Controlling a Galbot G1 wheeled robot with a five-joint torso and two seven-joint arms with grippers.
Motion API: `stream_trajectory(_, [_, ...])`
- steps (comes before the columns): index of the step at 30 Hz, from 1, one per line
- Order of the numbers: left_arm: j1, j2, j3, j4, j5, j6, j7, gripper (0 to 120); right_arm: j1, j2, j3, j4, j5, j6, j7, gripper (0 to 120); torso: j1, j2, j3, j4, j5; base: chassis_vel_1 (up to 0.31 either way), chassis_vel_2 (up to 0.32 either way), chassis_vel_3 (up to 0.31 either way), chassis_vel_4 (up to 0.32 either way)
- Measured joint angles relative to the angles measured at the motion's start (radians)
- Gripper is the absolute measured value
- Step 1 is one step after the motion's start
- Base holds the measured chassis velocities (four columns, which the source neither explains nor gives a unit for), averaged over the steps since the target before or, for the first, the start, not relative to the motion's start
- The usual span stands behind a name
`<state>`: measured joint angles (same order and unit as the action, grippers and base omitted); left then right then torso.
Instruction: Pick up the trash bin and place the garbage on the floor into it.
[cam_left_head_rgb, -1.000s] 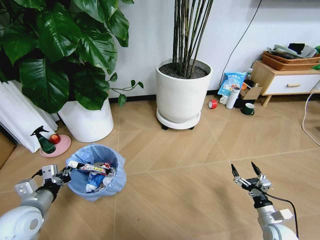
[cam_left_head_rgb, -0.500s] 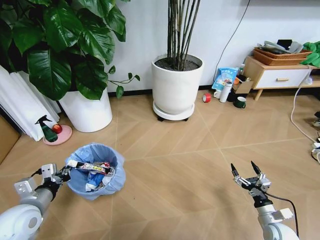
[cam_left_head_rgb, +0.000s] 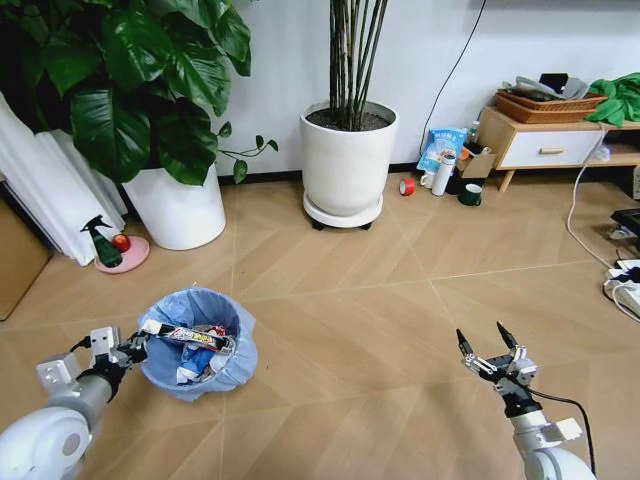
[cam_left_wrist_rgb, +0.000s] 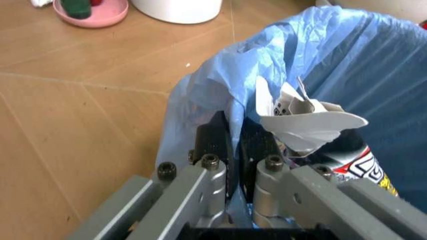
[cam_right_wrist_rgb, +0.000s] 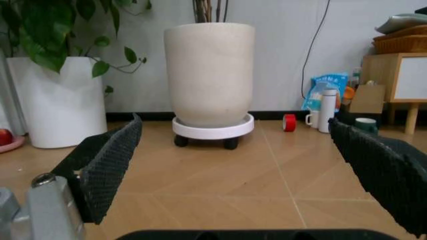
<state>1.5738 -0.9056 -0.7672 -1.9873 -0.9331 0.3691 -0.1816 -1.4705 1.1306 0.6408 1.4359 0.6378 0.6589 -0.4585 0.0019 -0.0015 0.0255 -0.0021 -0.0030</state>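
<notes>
since a second ago my body has rolled back, leaving the planters and cabinet farther off; both arms hold as before. my left gripper (cam_left_head_rgb: 137, 345) is pinched on the trash bin (cam_left_head_rgb: 197, 341) rim, bag and wall between the fingers. the bin looks light and stiff, its liner slippery; the rim is the right hold. my right gripper (cam_left_head_rgb: 489, 350) hangs spread, well apart over bare floor (cam_left_head_rgb: 360, 300).

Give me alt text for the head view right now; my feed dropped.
The left gripper is clamped on the rim of the trash bin, whose blue liner holds garbage including a long wrapper across the top. The right gripper hangs open over bare floor. Two white planters stand against the wall behind.
</notes>
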Motion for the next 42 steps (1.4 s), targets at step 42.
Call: stream_trajectory(42, [-0.037,0.015,0.018,0.014,-0.03,0.008,-0.021,0,0.014,0.004,-0.006,-0.004,0.024,-0.001,-0.019,100,0.0,0.0,0.0,-0.0002,-0.0003,0.125,-0.176,-0.125,0.179])
